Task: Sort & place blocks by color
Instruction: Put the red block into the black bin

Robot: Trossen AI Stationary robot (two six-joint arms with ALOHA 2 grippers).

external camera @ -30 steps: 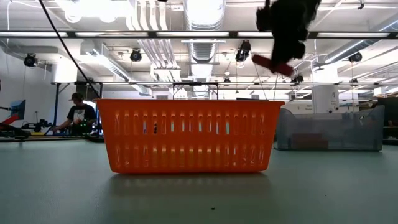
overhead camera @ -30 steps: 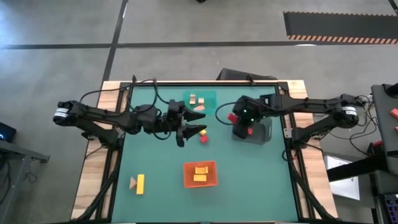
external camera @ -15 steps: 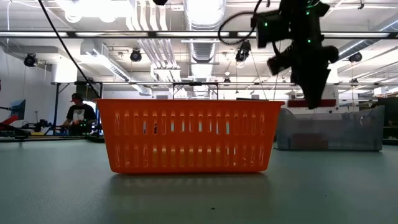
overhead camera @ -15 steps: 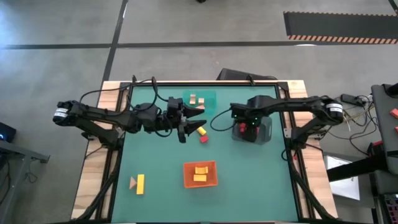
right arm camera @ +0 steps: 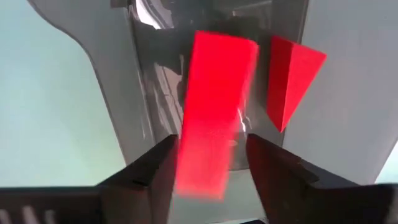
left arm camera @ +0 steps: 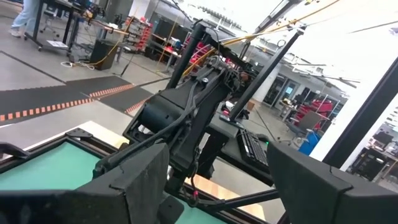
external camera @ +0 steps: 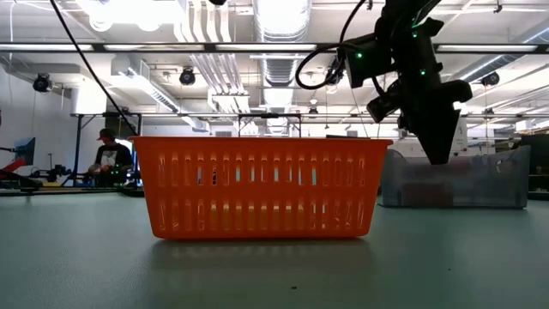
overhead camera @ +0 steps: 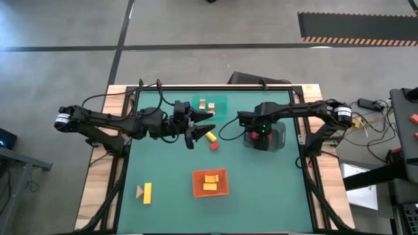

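Writing: none readable on trays, blocks or arms.
Right gripper: over the grey tray, fingers parted, red bar between them; contact not discernible.
Red wedge: inside grey tray beside the bar.
Left gripper: part open, empty, above table near yellow block and red cube.
Other blocks: tan pieces in teal tray; yellow pieces in orange tray.

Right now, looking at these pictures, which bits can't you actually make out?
- Grey tray, high view: the right gripper covers most of its contents.
- Red bar, right wrist view: blurred; held or already dropped, unclear.
- Orange basket, low view: its wall hides what lies inside and the table behind it.
- Teal tray, high view: its tan blocks are too small to tell shapes.
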